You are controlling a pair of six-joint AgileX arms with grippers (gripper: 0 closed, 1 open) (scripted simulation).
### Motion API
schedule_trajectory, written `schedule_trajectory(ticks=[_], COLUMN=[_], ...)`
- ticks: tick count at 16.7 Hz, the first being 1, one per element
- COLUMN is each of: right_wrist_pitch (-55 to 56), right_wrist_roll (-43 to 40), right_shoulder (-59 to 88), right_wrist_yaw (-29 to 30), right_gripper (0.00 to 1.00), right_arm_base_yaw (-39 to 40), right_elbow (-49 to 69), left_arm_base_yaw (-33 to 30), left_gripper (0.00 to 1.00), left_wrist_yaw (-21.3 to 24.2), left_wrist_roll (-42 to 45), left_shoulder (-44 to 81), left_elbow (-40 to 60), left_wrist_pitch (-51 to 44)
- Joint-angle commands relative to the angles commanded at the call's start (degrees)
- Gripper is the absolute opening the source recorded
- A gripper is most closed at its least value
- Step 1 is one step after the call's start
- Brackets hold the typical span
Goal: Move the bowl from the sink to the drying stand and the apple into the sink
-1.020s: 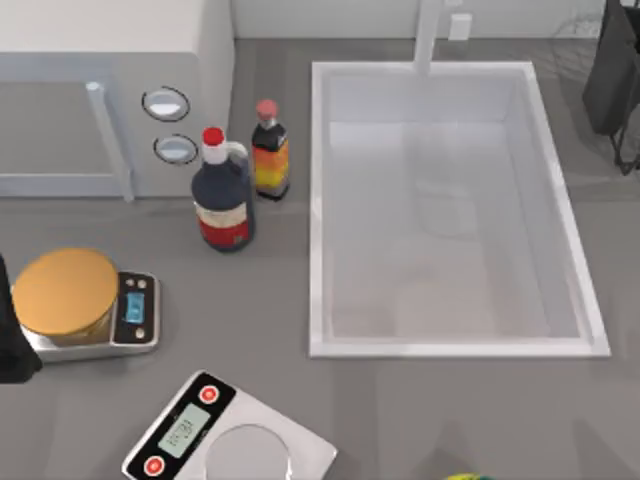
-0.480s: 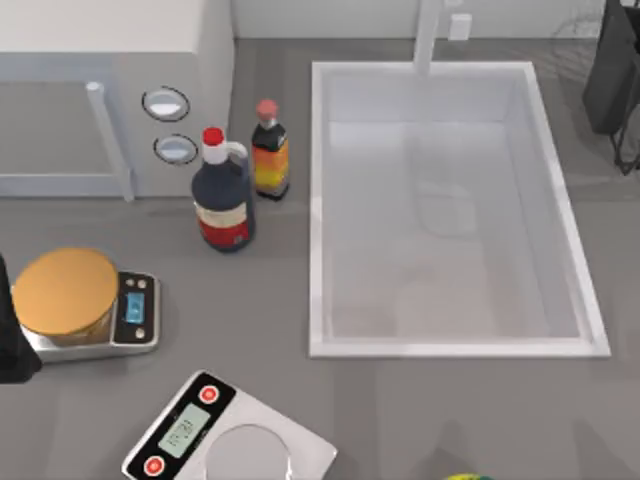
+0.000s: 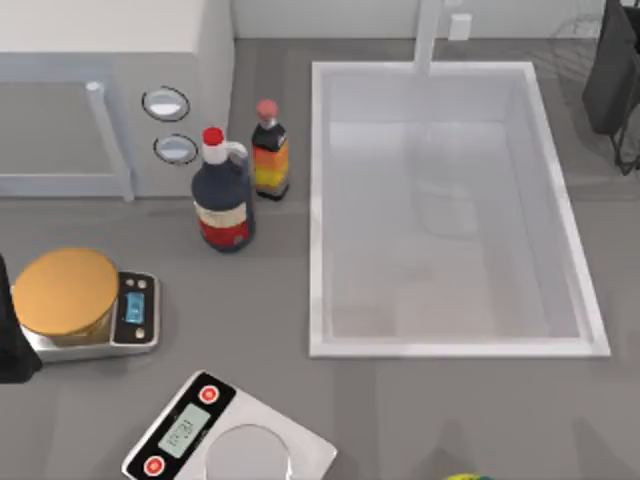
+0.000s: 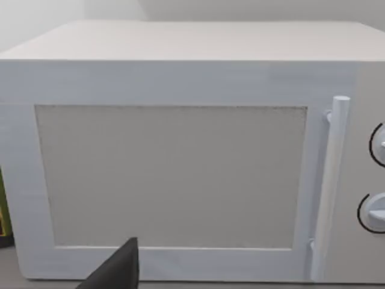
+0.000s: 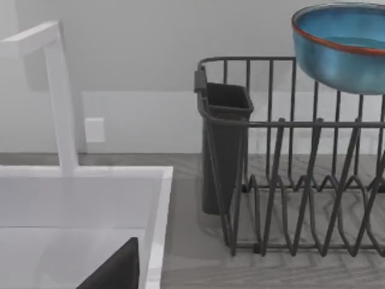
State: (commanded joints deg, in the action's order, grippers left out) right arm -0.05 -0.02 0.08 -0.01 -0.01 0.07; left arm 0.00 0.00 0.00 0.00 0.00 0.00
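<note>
Top view: the sink (image 3: 322, 250), a large white rectangular basin with a raised rim, occupies the centre-right of the grey surface (image 3: 260, 300). Its white faucet (image 3: 428, 35) stands at the far edge. The basin interior appears smooth, pale and bare.

Right wrist view: the bowl (image 5: 343, 45) sits high at the frame edge, above the upper rail of the drying stand (image 5: 283, 180). It is round and glossy, blue outside, teal inside, with a thin reddish rim. Whether it rests on the stand or is held cannot be told. The stand is dark wire with upright bars and curved loops, and carries a dark rectangular cup (image 5: 224, 144) at the end nearest the sink. A dark wedge of the right end effector (image 5: 114, 271) shows at the frame edge, well apart from the bowl; its open or closed condition cannot be told.

Left wrist view: a white microwave (image 4: 180, 150) with a matte grey door panel and a cylindrical handle. A dark wedge of the left end effector (image 4: 114, 271) shows low in frame; condition likewise cannot be told.

Top view, left of the sink: two dark bottles with red caps (image 3: 222, 195), touching or nearly so; an orange-topped round container (image 3: 65, 290) on a scale (image 3: 135, 310); a second scale (image 3: 225, 440) near the front edge.
</note>
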Motion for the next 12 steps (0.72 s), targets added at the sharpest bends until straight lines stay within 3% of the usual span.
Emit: schedule_trajectory(ticks=[5, 12], right_wrist_pitch=[-8.1, -32.1], right_wrist_roll=[-2.6, -11.0], right_shoulder=[9.2, 42.7], right_wrist_yaw=[-0.7, -0.9], right_gripper=[1.0, 1.0], right_arm_base_yaw=[-2.2, -10.1], right_elbow=[7.8, 29.5], left_arm_base_yaw=[0.0, 0.0], left_gripper=[1.0, 1.0], left_wrist_yaw=[0.0, 0.0], left_wrist_roll=[0.0, 0.0], left_shoulder=[0.0, 0.0], left_elbow=[0.0, 0.0], left_wrist_pitch=[0.0, 0.0])
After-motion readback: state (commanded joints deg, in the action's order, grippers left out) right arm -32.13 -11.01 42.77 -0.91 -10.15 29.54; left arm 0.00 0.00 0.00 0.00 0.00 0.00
